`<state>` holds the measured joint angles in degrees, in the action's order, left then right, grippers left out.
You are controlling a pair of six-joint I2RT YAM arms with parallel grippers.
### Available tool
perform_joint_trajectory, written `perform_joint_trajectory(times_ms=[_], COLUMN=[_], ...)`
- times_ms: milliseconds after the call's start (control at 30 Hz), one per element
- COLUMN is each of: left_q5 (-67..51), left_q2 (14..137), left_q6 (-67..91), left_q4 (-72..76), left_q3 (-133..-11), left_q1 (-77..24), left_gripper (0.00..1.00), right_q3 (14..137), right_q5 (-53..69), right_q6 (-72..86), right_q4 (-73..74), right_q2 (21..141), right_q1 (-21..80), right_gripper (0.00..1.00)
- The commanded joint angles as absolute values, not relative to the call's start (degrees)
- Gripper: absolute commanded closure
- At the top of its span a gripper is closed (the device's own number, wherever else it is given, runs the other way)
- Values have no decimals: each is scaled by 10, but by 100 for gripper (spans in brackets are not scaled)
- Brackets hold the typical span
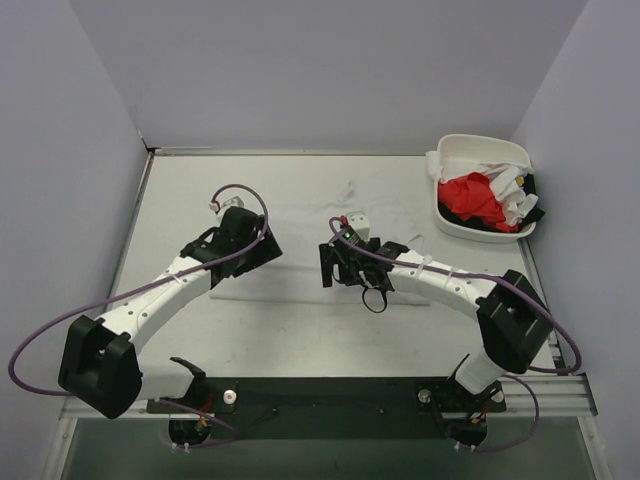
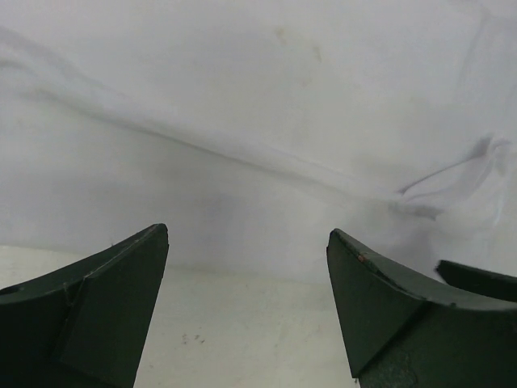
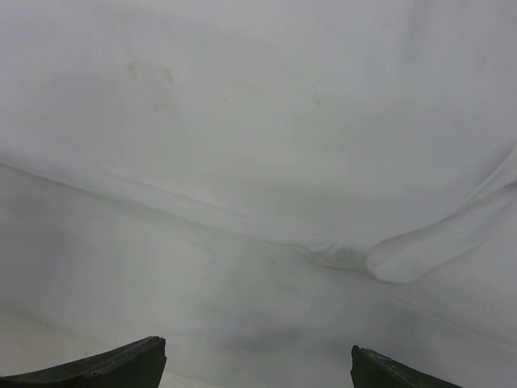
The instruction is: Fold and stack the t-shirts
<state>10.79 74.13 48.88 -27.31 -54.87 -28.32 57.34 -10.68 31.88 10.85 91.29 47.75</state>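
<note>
Top external view: a white t-shirt (image 1: 310,210) lies spread flat across the middle of the tabletop (image 1: 180,200), with light wrinkles near its far edge. The left end effector (image 1: 262,250) hangs over the shirt's near left part, and the right end effector (image 1: 332,265) hangs over its near edge a little right of centre; the two are well apart. In the far right corner a white tub (image 1: 470,145) holds a bunched red t-shirt (image 1: 470,195) with more white t-shirts (image 1: 510,185) crumpled beside it, and something dark shows at the tub's right rim, possibly cloth, though it is too small to tell. Left wrist view: the left end effector (image 2: 246,234) has its two dark fingers (image 2: 105,299) spread wide with nothing between them. Beyond them the white t-shirt (image 2: 283,105) fills most of the picture, a long crease running across it from upper left to lower right, and a strip of bare tabletop (image 2: 242,339) shows below its near edge. Right wrist view: the right end effector (image 3: 257,349) is likewise wide open and empty, only its fingertips (image 3: 129,364) showing at the bottom edge. The white t-shirt (image 3: 258,121) covers the whole picture, with a shallow fold line across it and a small rolled flap of cloth at the right.
</note>
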Motion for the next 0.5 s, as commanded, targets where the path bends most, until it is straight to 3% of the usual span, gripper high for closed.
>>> perform_joint_trajectory(times_ms=[0, 467], left_q5=[100, 98], left_q2=[731, 744], left_q6=[504, 518], left_q4=[-270, -237], left_q3=[-497, -461], left_q1=[-297, -328], left_gripper=[11, 11], right_q3=[593, 578], right_q5=[-139, -46], right_q6=[327, 370], right_q4=[149, 87], right_q2=[855, 896], right_q1=[442, 338], right_gripper=[0, 0])
